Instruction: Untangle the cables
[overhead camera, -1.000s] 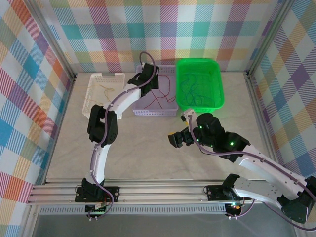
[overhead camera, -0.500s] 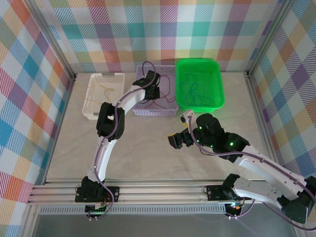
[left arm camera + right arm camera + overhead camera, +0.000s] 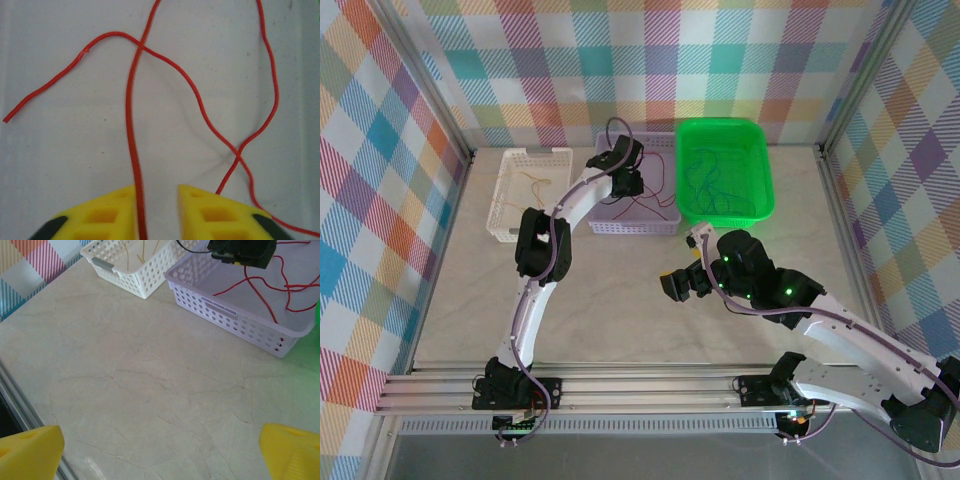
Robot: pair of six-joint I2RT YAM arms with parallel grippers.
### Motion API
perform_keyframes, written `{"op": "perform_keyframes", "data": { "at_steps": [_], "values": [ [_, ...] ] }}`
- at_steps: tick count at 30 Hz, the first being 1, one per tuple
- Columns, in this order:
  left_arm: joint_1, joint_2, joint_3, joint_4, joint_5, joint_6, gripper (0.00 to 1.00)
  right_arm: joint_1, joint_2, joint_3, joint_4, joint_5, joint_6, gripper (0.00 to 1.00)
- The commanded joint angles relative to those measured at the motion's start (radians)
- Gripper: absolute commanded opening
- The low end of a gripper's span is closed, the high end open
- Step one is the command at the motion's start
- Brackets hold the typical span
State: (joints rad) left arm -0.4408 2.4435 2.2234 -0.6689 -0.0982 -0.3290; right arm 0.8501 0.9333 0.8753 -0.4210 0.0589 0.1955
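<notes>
Red cables (image 3: 131,125) are seen in the lavender basket (image 3: 225,315), one between the parted left tool (image 3: 156,192); right tool (image 3: 160,447) spread wide.

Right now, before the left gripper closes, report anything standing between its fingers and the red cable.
Nothing visible does. In the left wrist view a strand of the red cable runs straight into the gap of the open left gripper, over the bare basket floor. Other red strands cross to one side, outside the gap.
</notes>
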Motion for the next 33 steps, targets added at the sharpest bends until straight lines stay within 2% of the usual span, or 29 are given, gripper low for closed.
{"op": "perform_keyframes", "data": {
  "at_steps": [1, 2, 4, 7, 10, 13, 15, 20, 23, 25, 27, 28, 33],
  "values": [
    [0.015, -0.012, 0.060, -0.046, -0.017, 0.006, 0.39, -0.005, 0.002, 0.017, -0.003, -0.010, 0.011, 1.00],
    [0.016, -0.016, 0.065, -0.049, -0.021, 0.009, 0.45, -0.005, 0.003, 0.019, -0.004, -0.009, 0.012, 1.00],
    [0.016, -0.025, 0.071, -0.052, -0.020, 0.015, 0.50, -0.005, 0.004, 0.019, -0.004, -0.006, 0.013, 1.00],
    [0.017, -0.043, 0.080, -0.067, -0.029, 0.016, 0.67, -0.005, 0.002, 0.021, -0.007, 0.009, 0.017, 1.00],
    [0.018, -0.081, 0.081, -0.084, -0.032, 0.010, 0.83, -0.005, -0.001, 0.024, -0.013, 0.073, 0.030, 1.00],
    [0.017, -0.159, 0.055, -0.084, -0.024, -0.011, 0.92, -0.020, -0.002, 0.036, -0.020, 0.180, 0.054, 1.00],
    [0.015, -0.238, -0.004, -0.059, -0.030, -0.027, 1.00, -0.063, -0.002, 0.039, -0.023, 0.218, 0.063, 1.00],
    [0.003, -0.524, -0.347, 0.127, -0.083, -0.075, 1.00, -0.409, 0.039, 0.041, -0.048, 0.133, 0.205, 1.00],
    [-0.014, -0.692, -0.529, 0.193, -0.138, -0.076, 1.00, -0.590, 0.072, 0.013, -0.013, 0.109, 0.240, 1.00],
    [-0.024, -0.789, -0.623, 0.194, -0.180, -0.075, 1.00, -0.657, 0.081, -0.028, 0.067, 0.121, 0.201, 1.00],
    [-0.030, -0.872, -0.701, 0.176, -0.220, -0.068, 1.00, -0.682, 0.109, -0.085, 0.181, 0.184, 0.116, 1.00],
    [-0.030, -0.916, -0.743, 0.168, -0.241, -0.056, 1.00, -0.696, 0.136, -0.108, 0.227, 0.241, 0.091, 1.00],
    [-0.027, -1.108, -0.956, 0.191, -0.343, 0.041, 1.00, -0.779, 0.281, -0.237, 0.482, 0.355, 0.014, 1.00]
  ]
}}
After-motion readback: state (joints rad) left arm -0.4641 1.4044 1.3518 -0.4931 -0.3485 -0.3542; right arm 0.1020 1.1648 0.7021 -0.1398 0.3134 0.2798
